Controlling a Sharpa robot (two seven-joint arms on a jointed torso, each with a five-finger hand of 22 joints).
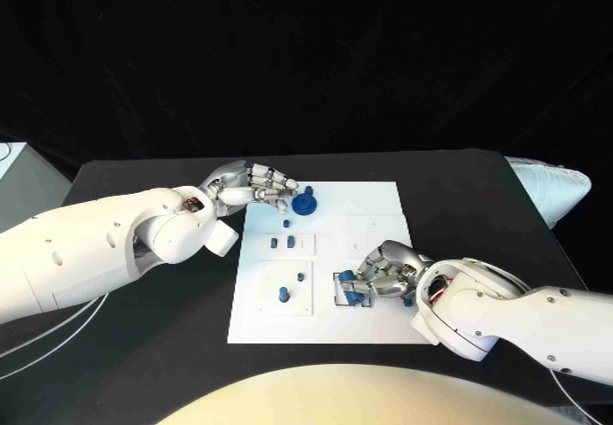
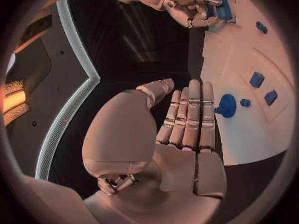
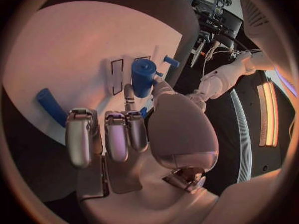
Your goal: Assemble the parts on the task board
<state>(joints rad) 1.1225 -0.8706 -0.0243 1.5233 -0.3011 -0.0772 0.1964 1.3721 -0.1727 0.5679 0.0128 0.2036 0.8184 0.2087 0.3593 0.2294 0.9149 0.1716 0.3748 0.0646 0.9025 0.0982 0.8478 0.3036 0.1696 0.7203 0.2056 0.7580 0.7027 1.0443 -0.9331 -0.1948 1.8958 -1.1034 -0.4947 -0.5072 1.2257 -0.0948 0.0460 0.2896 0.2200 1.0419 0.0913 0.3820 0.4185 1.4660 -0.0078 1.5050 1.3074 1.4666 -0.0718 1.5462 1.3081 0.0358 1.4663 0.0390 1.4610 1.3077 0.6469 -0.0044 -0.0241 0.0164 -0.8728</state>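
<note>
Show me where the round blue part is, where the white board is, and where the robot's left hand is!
round blue part (image 1: 304, 203), head view, on its flat top.
task board (image 1: 370, 199), head view, on a bare far corner.
left hand (image 1: 249, 188), head view, on its knuckles.

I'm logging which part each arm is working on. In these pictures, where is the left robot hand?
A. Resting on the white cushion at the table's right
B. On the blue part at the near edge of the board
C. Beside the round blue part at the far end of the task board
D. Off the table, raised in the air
C: the left robot hand lies by the round blue part at the task board's far end.
</note>
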